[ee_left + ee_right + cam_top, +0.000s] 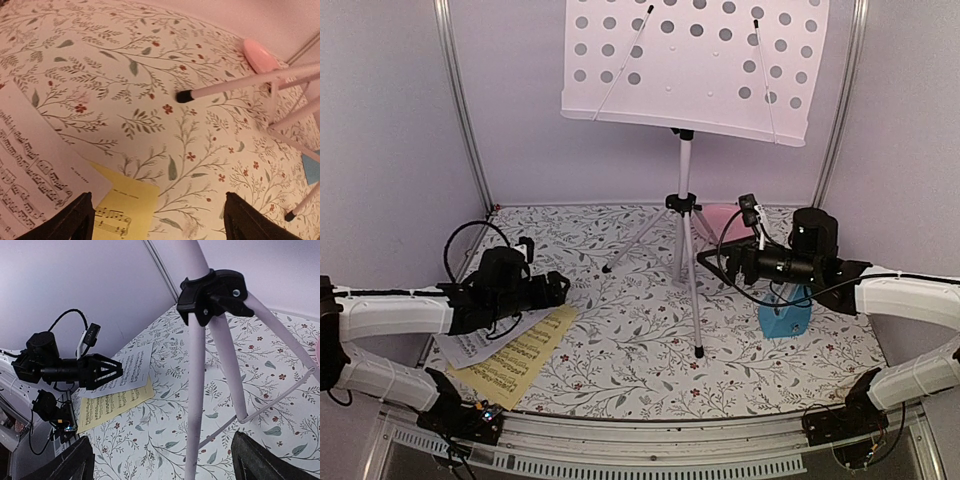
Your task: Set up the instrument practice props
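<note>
The pale tripod music stand (pixel 684 190) stands at the table's middle back, its perforated pale desk (pixel 695 65) high up. Its legs show in the right wrist view (pixel 197 390) and the left wrist view (pixel 235 89). The white sheet (pixel 480 343) and yellow sheet (pixel 520 358) lie flat at the front left, the white one overlapping the yellow; both show in the left wrist view (pixel 30 165) (pixel 127 207). The blue metronome (pixel 785 312) sits under my right arm. My left gripper (pixel 558 288) hovers open over the sheets' far corners. My right gripper (pixel 708 258) is open, beside the stand's legs.
A pink round plate (pixel 722 217) lies at the back right, behind the stand, also in the left wrist view (pixel 260 55). The floral cloth (pixel 630 340) covers the table. Metal frame posts (pixel 463 100) rise at both back corners.
</note>
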Controlling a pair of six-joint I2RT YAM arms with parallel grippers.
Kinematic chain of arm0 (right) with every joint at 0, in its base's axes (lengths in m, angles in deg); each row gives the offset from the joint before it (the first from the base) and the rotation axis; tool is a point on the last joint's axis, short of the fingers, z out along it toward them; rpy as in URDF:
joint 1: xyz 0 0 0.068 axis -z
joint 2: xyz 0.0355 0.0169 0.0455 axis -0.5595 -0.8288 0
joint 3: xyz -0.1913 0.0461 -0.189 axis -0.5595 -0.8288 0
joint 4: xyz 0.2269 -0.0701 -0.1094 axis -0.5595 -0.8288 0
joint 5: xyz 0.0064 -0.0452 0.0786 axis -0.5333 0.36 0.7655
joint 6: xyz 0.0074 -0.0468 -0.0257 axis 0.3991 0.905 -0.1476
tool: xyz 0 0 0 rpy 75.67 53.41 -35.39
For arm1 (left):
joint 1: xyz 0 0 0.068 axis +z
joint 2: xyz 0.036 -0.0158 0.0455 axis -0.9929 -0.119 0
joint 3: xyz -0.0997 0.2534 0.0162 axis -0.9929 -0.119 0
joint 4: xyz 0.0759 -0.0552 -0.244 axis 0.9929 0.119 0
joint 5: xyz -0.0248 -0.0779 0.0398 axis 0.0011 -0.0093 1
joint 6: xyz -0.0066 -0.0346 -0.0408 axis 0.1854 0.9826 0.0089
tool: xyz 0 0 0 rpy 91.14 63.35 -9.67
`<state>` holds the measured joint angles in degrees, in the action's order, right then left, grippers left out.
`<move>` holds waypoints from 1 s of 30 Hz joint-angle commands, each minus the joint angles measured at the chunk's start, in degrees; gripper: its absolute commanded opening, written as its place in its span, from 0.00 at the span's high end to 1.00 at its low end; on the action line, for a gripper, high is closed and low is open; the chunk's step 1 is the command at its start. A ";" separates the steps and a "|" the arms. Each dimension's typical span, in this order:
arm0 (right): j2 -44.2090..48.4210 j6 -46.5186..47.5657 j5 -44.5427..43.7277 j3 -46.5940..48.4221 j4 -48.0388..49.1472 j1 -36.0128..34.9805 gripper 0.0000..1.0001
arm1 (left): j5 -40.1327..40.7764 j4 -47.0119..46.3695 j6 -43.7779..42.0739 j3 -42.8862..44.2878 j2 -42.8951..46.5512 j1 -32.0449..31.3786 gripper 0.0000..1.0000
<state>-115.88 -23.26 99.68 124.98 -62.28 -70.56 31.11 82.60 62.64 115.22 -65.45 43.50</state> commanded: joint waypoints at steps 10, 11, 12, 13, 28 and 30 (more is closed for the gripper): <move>-0.99 0.22 -5.40 4.00 -4.18 -10.00 0.04 | -1.80 12.47 16.16 -1.84 -7.98 15.73 0.11; -0.90 0.13 -5.52 3.92 -4.30 -10.71 0.04 | -3.34 10.78 17.88 -2.20 -9.13 15.56 0.12; -0.85 -0.01 -5.60 3.91 -4.31 -11.26 0.04 | -4.60 9.05 19.65 -2.59 -10.29 15.32 0.12; -0.79 -0.20 -5.76 3.99 -4.31 -11.90 0.04 | -5.33 7.91 21.57 -2.69 -11.67 14.82 0.13; -4.28 -0.50 -7.36 6.66 -5.81 -15.26 0.04 | -2.64 6.80 36.97 30.59 -41.50 7.45 0.16; -4.12 -0.22 -7.68 6.85 -6.30 -15.33 0.04 | -0.17 9.29 34.75 35.03 -41.73 7.43 0.15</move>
<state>-119.81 -23.50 93.32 129.84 -67.39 -85.38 30.82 87.32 96.91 143.07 -104.07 51.44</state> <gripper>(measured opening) 0.965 0.841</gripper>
